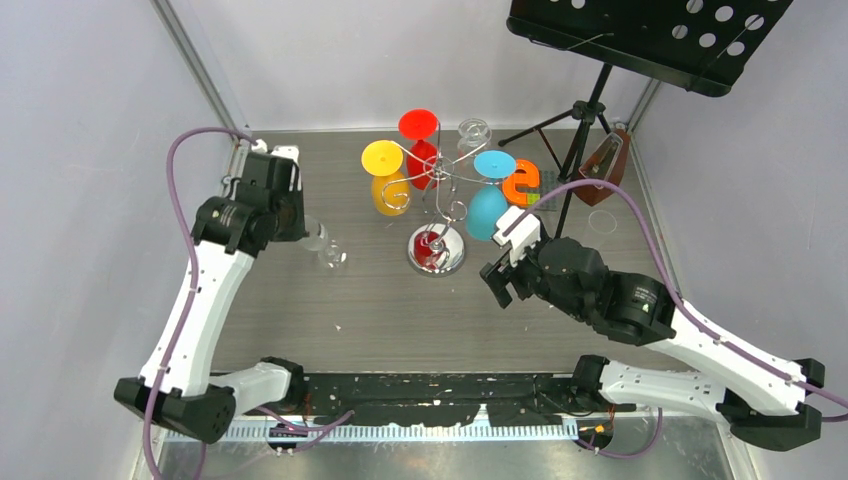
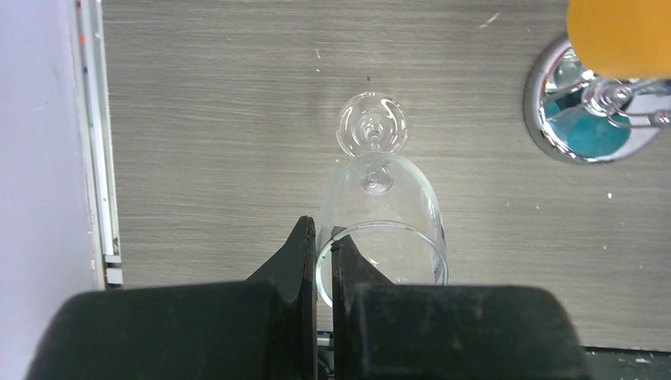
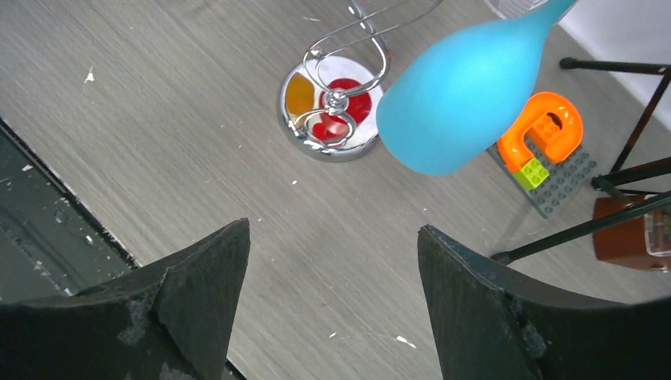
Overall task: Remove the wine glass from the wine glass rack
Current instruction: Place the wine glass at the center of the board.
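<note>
- Clenched black left gripper fills the bottom of its wrist view. It pinches the rim of a clear wine glass, one finger inside the bowl and one outside. The thin wall is probably the easiest part to clamp.
- That glass is off the rack. It stretches straight ahead of the left gripper with its stem and round foot at the far end, low over the grey surface. I cannot tell whether the foot touches down.
- One chrome wine glass rack stands ahead and to the right of the left gripper, well apart from the held glass and between the two grippers.
- The right gripper is released, its jaws wide with nothing between them. It faces the rack, likely lined up for another glass.
- A blue wine glass hangs bowl-down just ahead of the right gripper. Its foot is caught in a scroll arm, which keeps it upside down.
- Wine glasses number five: the clear one in the grip, plus four at the rack.
- Those four are a yellow wine glass, a red wine glass, the blue one, and a second clear glass on the far side.
- Beyond the right gripper are one orange horseshoe toy on a grey brick plate, one brown metronome and one black music stand.
</note>
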`<action>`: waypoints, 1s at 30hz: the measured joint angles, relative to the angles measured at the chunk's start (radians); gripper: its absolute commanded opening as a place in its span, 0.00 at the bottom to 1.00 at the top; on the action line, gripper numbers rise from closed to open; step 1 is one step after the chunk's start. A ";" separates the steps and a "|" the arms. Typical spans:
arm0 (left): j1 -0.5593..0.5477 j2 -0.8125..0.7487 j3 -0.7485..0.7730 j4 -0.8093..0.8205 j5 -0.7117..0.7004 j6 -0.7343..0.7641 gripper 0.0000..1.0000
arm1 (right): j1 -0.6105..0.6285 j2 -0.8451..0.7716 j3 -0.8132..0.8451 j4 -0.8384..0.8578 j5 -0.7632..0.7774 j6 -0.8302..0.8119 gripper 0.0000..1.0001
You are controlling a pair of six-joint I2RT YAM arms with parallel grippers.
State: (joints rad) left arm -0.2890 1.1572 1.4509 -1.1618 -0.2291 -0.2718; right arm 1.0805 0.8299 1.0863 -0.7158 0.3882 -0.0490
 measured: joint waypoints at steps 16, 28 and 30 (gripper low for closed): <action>0.195 0.286 0.167 0.035 0.036 0.060 0.00 | -0.011 -0.104 -0.108 -0.026 -0.163 0.151 0.82; 0.282 0.453 0.248 0.074 0.067 0.068 0.00 | -0.011 -0.114 -0.152 -0.019 -0.175 0.185 0.82; 0.296 0.472 0.251 0.079 0.073 0.068 0.00 | -0.011 -0.115 -0.159 -0.019 -0.178 0.188 0.82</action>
State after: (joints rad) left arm 0.0071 1.6291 1.7020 -1.0824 -0.1562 -0.2035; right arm 1.0695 0.7147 0.9272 -0.7349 0.2104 0.1387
